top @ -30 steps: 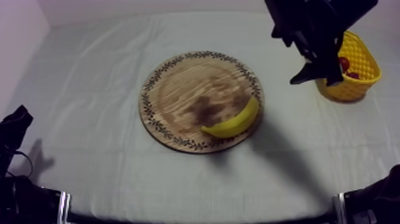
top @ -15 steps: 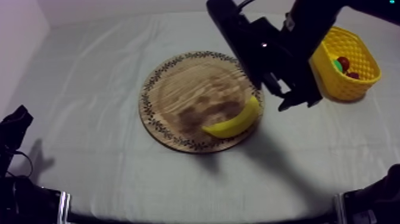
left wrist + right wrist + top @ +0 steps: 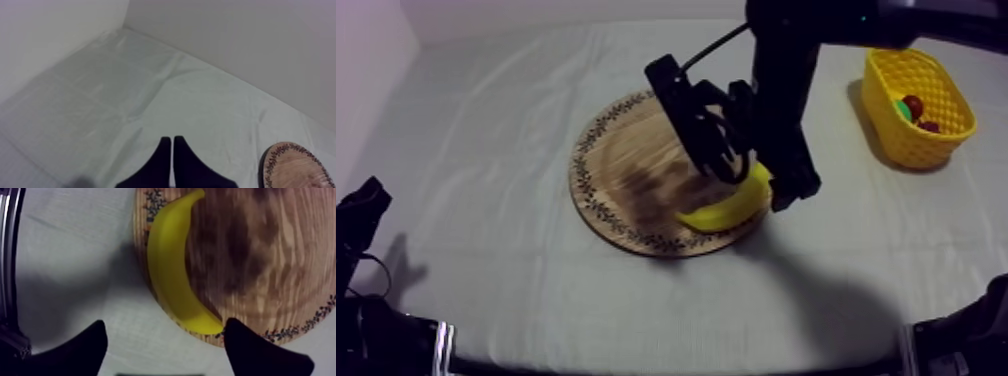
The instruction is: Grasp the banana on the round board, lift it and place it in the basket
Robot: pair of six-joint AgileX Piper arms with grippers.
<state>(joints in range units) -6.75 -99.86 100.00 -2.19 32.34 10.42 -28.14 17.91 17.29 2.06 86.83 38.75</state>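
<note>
Right end effector [image 3: 165,324] moved over banana [image 3: 170,273], fingers wide apart, empty.

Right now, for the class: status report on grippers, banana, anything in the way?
Left gripper shut, away from board. Right gripper open above banana on board's edge. Nothing seen blocking way to basket.

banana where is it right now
In the top view the banana lies at the wooden board's right edge, beneath the open right claw, with the yellow basket farther right.
</note>
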